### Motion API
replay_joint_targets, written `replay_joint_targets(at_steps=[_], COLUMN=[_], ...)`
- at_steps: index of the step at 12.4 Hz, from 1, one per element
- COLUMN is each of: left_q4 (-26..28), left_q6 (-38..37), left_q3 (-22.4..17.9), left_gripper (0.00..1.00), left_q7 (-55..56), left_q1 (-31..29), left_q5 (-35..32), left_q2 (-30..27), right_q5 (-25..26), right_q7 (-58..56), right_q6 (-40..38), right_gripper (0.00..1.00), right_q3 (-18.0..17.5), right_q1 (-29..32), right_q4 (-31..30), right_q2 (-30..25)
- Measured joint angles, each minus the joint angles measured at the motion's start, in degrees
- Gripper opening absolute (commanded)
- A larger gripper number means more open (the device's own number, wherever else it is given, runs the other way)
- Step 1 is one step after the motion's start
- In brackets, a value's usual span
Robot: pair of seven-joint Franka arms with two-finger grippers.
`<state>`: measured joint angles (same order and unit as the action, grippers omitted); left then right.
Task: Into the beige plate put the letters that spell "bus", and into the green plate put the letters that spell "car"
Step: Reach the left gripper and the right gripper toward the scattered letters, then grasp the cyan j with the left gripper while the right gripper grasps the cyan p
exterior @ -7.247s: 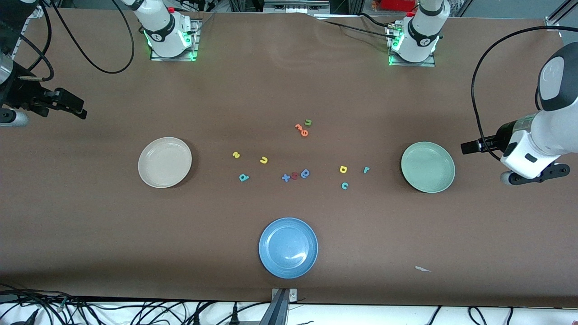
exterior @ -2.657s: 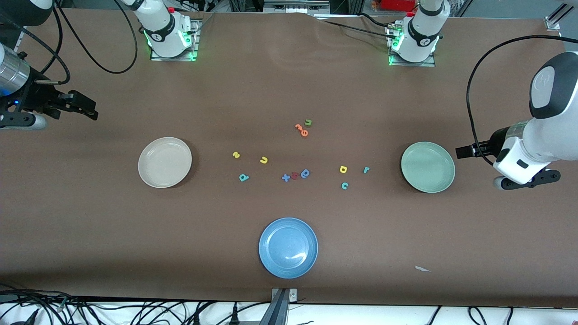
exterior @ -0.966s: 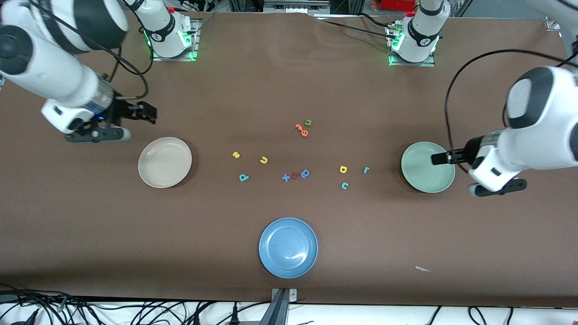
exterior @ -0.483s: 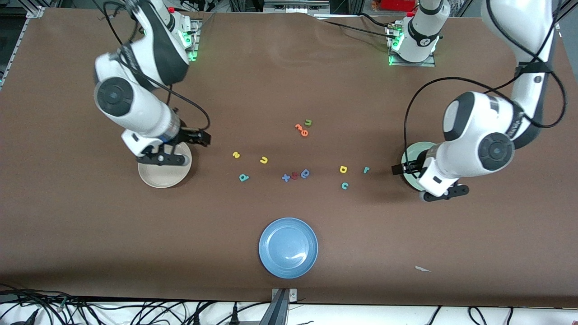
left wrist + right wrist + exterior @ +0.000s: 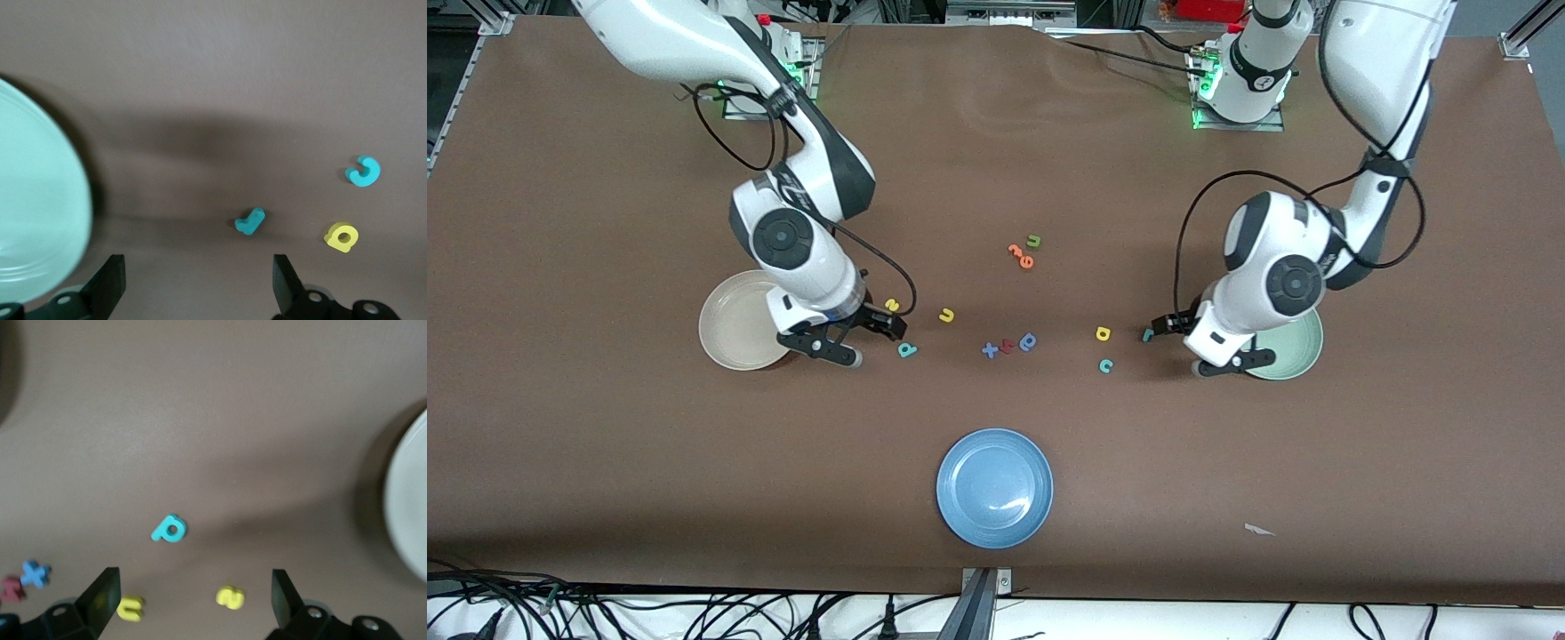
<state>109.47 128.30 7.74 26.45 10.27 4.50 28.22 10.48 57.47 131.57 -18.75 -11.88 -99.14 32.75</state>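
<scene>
Left wrist view shows your left gripper (image 5: 193, 287) spread wide over the teal r (image 5: 250, 221), with the c (image 5: 363, 171) and a (image 5: 341, 237) close by and the green plate (image 5: 33, 213) just beside, so the carry should be short. Your right gripper (image 5: 193, 603) hangs spread near the teal b (image 5: 169, 529), s (image 5: 230, 597) and u (image 5: 131, 607), the beige plate (image 5: 410, 513) alongside. All the letters lie on the table (image 5: 996, 160); none is plated yet.

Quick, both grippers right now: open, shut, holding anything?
Left gripper: open, empty, over the teal r.
Right gripper: open, empty, between the yellow s and the teal b.
</scene>
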Motion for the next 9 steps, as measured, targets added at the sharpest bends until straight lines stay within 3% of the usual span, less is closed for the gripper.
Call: replay_joint_targets(at_steps=[3,6,9], left_q4=[0.15,0.12,0.12], left_q6=[2.76,4.69,7.63], left_q3=[0.00,-0.01,-0.01], left_gripper=[0.84,0.79,0.75], left_q7=[1.41,2.26,3.49], left_q1=[1.80,1.94,2.29], left_q5=[0.00,0.11,0.33], left_q2=[3.28,4.50,5.42], right_q5=[1.13,3.12,4.10], right_q7=[14.71,25.36,28.75], right_q6=[0.07,0.01,0.02], right_gripper=[0.95,0.78,0.65], right_q3=[-0.02,0.01,0.07], right_q1=[-2.83,-3.85,-4.00], right_q4=[4.66,8.61,10.07], right_q2=[4.85,9.28,12.18])
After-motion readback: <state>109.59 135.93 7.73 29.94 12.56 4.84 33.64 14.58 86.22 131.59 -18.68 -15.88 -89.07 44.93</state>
